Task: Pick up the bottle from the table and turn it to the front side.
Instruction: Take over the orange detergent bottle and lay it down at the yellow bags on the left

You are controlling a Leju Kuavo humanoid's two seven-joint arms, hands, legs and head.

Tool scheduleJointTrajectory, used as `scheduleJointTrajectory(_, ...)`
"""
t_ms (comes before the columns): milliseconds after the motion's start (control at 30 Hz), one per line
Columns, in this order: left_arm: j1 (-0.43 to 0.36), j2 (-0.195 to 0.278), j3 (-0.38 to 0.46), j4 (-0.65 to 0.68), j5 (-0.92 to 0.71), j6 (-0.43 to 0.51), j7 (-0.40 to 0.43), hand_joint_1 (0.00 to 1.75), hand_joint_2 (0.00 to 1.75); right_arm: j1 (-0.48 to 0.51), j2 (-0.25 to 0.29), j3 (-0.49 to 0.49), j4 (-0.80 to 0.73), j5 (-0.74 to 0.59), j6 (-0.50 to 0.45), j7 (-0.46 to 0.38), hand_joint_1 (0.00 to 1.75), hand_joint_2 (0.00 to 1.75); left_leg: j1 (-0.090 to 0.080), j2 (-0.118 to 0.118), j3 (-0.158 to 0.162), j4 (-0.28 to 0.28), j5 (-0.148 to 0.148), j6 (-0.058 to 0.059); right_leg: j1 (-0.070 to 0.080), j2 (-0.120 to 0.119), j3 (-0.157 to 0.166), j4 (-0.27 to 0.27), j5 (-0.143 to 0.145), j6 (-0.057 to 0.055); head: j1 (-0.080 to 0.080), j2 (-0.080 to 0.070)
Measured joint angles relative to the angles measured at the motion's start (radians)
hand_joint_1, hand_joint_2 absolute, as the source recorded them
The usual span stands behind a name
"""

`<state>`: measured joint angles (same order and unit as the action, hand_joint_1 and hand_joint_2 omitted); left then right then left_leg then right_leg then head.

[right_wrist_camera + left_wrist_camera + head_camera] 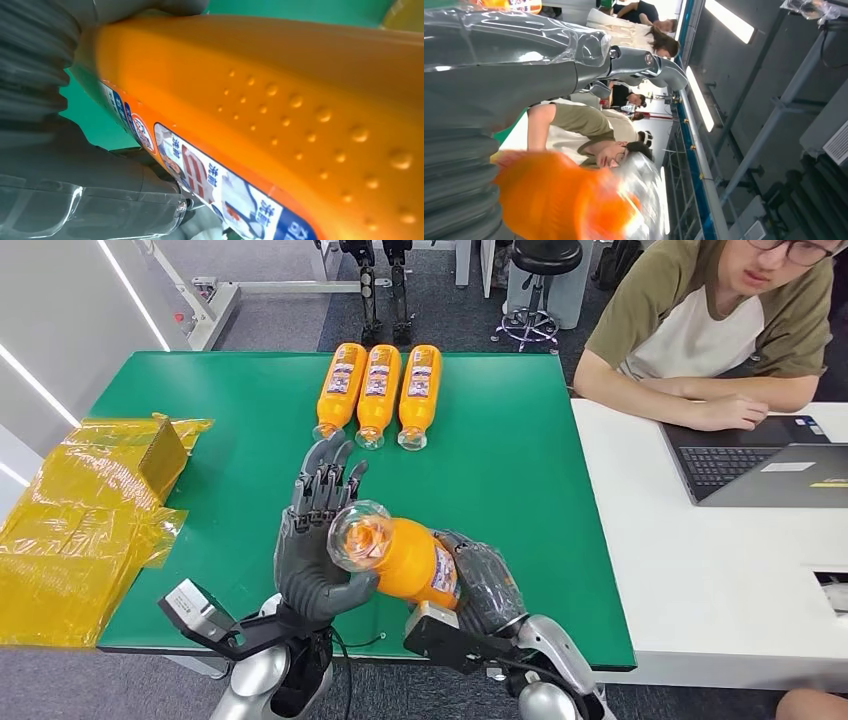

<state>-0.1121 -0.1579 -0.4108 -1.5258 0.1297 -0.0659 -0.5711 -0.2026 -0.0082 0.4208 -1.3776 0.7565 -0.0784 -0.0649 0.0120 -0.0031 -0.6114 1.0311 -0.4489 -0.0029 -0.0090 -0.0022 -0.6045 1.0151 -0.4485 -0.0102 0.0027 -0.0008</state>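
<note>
Hiding right hand [487, 585]: gripped bottle [400, 555]

bottle [569, 200]: blurred in the left wrist view; its ends run past the right wrist picture's edges
right hand [487, 585]: fingers hidden under the bottle
label text [215, 185]: partly cut off

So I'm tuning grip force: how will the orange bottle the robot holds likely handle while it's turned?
The orange bottle looks like rigid moulded plastic, so probably stiff. Its glossy body and label may slip, though raised dots could add grip. Seemingly full, likely heavyish; the right hand grips it while the left hand is open beside its clear top.
</note>
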Motion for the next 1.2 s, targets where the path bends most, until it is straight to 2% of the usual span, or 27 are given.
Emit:
scheduleJointTrajectory(133, -0.013, 0.002, 0.0, 0.009, 0.004, 0.007, 0.004, 0.0, 1.75, -0.049, -0.003, 0.03, 0.056, 0.009, 0.038, 0.019, 1.75, 1.75, 0.0, 0.0, 0.0, 0.0, 0.0, 0.0, 0.0, 0.0, 0.0, 0.0, 0.0, 0.0, 0.0, 0.0)
scheduleJointTrajectory(300, -0.022, 0.003, 0.003, 0.014, 0.01, 0.019, 0.027, 0.01, 1.75, -0.11, -0.003, 0.048, 0.12, -0.002, 0.04, 0.022, 1.75, 1.75, 0.0, 0.0, 0.0, 0.0, 0.0, 0.0, 0.0, 0.001, 0.0, 0.0, 0.0, 0.0, 0.0, 0.0)
scheduleJointTrajectory(333, -0.023, 0.003, 0.004, 0.014, 0.009, 0.019, 0.03, 0.17, 1.75, -0.12, -0.003, 0.052, 0.131, -0.006, 0.037, 0.021, 1.75, 1.75, 0.0, 0.0, 0.0, 0.0, 0.0, 0.0, 0.0, 0.001, 0.0, 0.0, 0.0, 0.0, 0.0, 0.0)
scheduleJointTrajectory(367, -0.025, 0.003, 0.004, 0.014, 0.009, 0.019, 0.032, 0.55, 1.75, -0.13, -0.003, 0.055, 0.141, -0.01, 0.032, 0.019, 1.75, 1.75, 0.0, 0.0, 0.0, 0.0, 0.0, 0.0, 0.0, 0.0, 0.0, 0.0, 0.0, 0.0, 0.0, 0.0)
scheduleJointTrajectory(433, -0.027, 0.003, 0.005, 0.014, 0.008, 0.018, 0.034, 1.4, 1.75, -0.147, -0.003, 0.061, 0.159, -0.02, 0.021, 0.014, 1.75, 1.75, 0.0, 0.0, 0.0, 0.0, 0.0, 0.0, 0.0, 0.0, 0.0, 0.0, 0.0, 0.0, 0.0, 0.0)
scheduleJointTrajectory(467, -0.029, 0.003, 0.005, 0.014, 0.008, 0.018, 0.035, 1.68, 1.75, -0.154, -0.003, 0.064, 0.166, -0.024, 0.015, 0.011, 1.75, 1.75, 0.0, 0.0, 0.0, 0.0, 0.0, 0.0, 0.0, 0.0, 0.0, 0.0, 0.0, 0.0, 0.0, 0.0)
scheduleJointTrajectory(500, -0.031, 0.003, 0.006, 0.015, 0.007, 0.018, 0.035, 1.75, 1.75, -0.161, -0.002, 0.066, 0.172, -0.028, 0.01, 0.009, 1.75, 1.75, 0.0, 0.0, 0.0, 0.0, 0.0, 0.0, 0.0, 0.0, 0.0, 0.0, 0.0, 0.0, 0.0, 0.0)
scheduleJointTrajectory(1200, -0.065, 0.017, 0.016, 0.033, 0.023, 0.035, 0.034, 1.75, 1.75, -0.202, 0.02, 0.081, 0.235, -0.12, -0.068, -0.044, 1.75, 1.75, 0.0, 0.0, 0.0, 0.0, 0.0, 0.0, 0.0, 0.0, 0.0, 0.0, 0.0, 0.0, 0.0, 0.0)
